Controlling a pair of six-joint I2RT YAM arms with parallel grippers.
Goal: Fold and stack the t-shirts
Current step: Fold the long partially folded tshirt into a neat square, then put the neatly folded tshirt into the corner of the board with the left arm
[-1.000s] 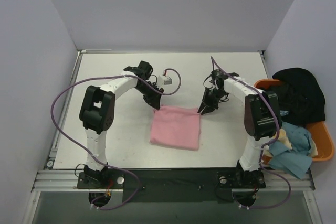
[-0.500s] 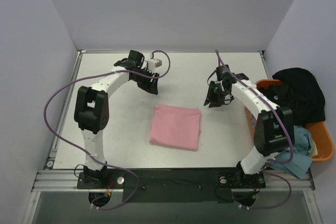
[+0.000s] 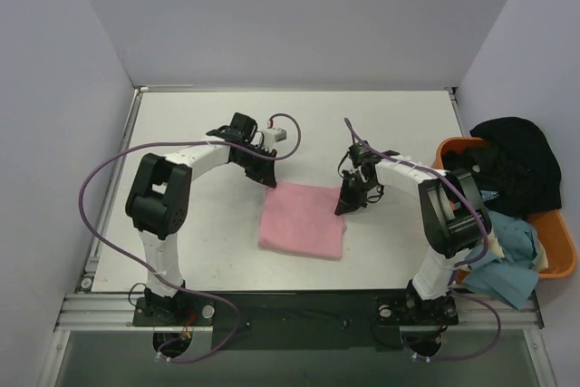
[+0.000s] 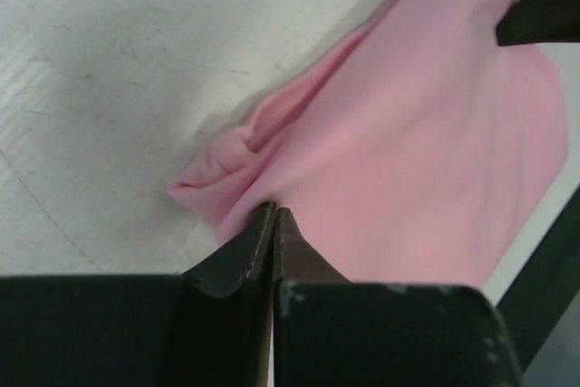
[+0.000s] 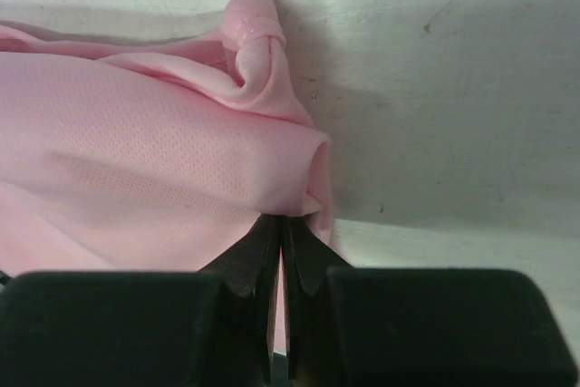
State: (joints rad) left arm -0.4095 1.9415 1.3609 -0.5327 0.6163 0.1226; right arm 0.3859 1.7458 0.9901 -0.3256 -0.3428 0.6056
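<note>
Top external view: we note the left gripper [image 3: 269, 179] closed, pinching the far left corner of the folded pink t-shirt [image 3: 303, 220], which lies mid-way across the table [image 3: 190, 251], and the right gripper [image 3: 342, 209] likewise closed, at its right edge.

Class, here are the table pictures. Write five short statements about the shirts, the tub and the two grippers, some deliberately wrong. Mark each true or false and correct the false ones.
1. The pink shirt lies folded on the table. True.
2. The left gripper is wide open. False: its jaws are closed, pinching the shirt's far left corner.
3. The right gripper is at the shirt's right edge. True.
4. The black shirt lies on the table. False: it is draped over the orange tub.
5. The blue shirt is stacked on the pink one. False: it hangs over the tub's near edge.
</note>
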